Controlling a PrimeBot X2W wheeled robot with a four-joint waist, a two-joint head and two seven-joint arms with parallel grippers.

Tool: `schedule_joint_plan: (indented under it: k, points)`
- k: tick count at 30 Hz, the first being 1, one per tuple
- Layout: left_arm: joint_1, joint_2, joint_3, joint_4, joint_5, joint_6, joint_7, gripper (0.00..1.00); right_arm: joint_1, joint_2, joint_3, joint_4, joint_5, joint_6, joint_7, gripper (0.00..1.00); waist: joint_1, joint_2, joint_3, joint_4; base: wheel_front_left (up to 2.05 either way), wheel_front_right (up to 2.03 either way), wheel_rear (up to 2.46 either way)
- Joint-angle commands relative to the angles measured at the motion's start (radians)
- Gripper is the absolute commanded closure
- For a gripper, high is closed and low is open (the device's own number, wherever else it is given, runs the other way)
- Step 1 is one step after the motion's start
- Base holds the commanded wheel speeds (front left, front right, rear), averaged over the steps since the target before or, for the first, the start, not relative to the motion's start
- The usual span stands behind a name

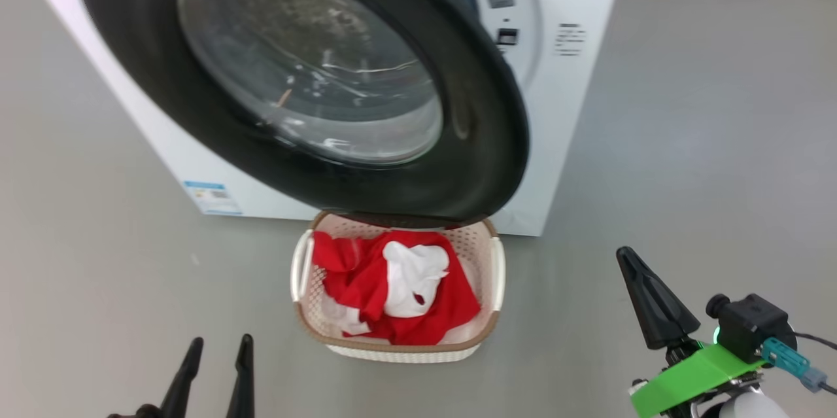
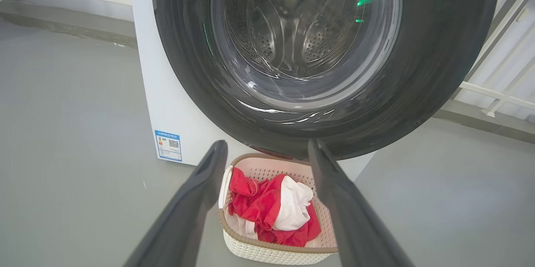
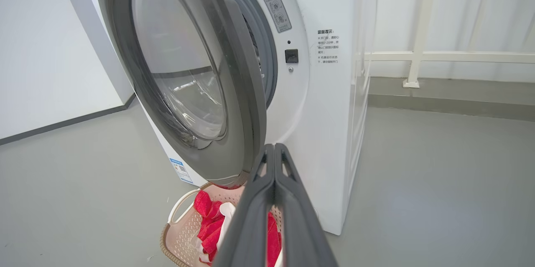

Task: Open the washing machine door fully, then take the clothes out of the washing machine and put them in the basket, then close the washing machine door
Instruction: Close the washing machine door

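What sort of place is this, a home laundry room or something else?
Probably a laundry or utility area, maybe a balcony: a white front-loading washing machine stands on a grey floor, a basket of clothes sits before it, and a white railing runs behind.

Seen from the head view, the washing machine door [image 1: 484, 163] stands partly open. Its black rim hangs over the basket [image 1: 392, 354] at the basket's 12 o'clock edge, barring a straight reach down there. In the right wrist view, a narrow gap runs between the door's 3 o'clock edge and the washing machine [image 1: 575, 117]. The clothes [image 1: 366, 287] fill the basket's middle. Open grey floor [image 1: 686, 176] lies at the basket's 3, 6 and 9 o'clock. A white railing [image 3: 418, 56] stands beyond the machine.
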Motion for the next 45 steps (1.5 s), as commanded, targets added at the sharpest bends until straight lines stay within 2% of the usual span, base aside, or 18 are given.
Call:
schedule_joint_plan:
  k: [1, 18, 27, 45]
  points:
    - [-0.007, 0.003, 0.024, -0.025, 0.010, -0.006, -0.012, 0.00, -0.038, -0.015, 0.029, -0.021, 0.005, 0.006, -0.006, 1.00, 0.0000, 0.0000, 0.002, 0.045, 0.00, 0.00, 0.00]
    - [-0.078, -0.006, -0.063, -0.024, -0.016, -0.006, -0.012, 0.00, -0.269, -0.005, 0.090, 0.051, 0.016, 0.006, -0.006, 1.00, 0.0000, 0.0000, 0.087, 0.171, 0.00, 0.00, 0.00]
    - [-0.110, -0.007, -0.087, -0.026, -0.036, -0.006, -0.012, 0.00, -0.362, -0.002, 0.079, 0.104, 0.019, 0.006, -0.006, 1.00, 0.0000, 0.0000, 0.130, 0.196, 0.00, 0.00, 0.00]
    - [-0.190, -0.007, -0.142, -0.039, -0.070, -0.006, -0.012, 0.00, -0.523, -0.052, 0.016, 0.150, 0.031, 0.006, -0.006, 1.00, 0.0000, 0.0000, 0.240, 0.226, 0.00, 0.00, 0.00]
